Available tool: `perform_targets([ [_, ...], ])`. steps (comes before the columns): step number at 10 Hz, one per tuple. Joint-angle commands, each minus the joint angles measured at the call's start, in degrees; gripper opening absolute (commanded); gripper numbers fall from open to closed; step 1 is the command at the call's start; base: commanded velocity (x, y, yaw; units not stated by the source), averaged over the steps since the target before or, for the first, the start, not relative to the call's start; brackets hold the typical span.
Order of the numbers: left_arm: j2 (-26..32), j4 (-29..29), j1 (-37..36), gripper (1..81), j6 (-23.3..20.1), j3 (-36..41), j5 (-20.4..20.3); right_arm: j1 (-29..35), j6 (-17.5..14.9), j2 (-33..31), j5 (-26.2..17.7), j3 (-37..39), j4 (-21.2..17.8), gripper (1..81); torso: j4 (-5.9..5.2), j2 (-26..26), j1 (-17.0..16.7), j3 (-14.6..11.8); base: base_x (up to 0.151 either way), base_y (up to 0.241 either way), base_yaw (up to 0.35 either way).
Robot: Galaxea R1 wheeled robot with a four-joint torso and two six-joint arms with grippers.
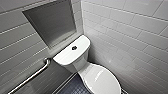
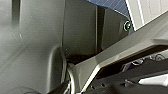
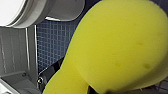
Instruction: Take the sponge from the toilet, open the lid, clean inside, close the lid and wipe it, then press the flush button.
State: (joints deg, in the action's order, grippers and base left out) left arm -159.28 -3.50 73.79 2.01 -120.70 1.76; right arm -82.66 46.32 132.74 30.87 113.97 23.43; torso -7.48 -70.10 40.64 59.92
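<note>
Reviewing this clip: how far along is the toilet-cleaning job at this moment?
Done: the sponge is off the toilet, carried close on the right arm. In hand: nothing is being worked; the lid lies shut. Left: apparently pressing the flush button; whether the inside was cleaned or the lid wiped cannot be told.

Glossy white toilet (image 1: 75, 60); oval lid (image 1: 102, 80) shut, at five o'clock from tank. Round dark flush button (image 1: 74, 47) centred atop tank. Bright yellow sponge (image 3: 117, 47) aloft beside bowl, over blue floor tiles.
</note>
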Motion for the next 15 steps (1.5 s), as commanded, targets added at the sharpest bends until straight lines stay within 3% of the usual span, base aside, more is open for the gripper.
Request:
perform_targets([
  [1,3.00,0.77,-2.90,81.1,0.27,4.15,4.40,-4.58,-0.18,1.93,1.90,5.08,3.47,1.0,0.00,0.00,0.00,0.00,0.000,0.000,0.000],
  [9,3.53,3.32,-10.28,81.1,0.45,4.42,4.92,-9.23,0.26,7.38,3.50,11.35,6.54,1.0,0.00,0.00,0.00,0.00,0.000,0.000,0.000],
  [15,2.82,3.67,-11.43,81.1,0.54,5.56,5.10,-9.50,0.35,8.88,3.59,12.41,7.07,1.0,0.00,0.00,0.00,0.00,0.000,0.000,0.000],
])
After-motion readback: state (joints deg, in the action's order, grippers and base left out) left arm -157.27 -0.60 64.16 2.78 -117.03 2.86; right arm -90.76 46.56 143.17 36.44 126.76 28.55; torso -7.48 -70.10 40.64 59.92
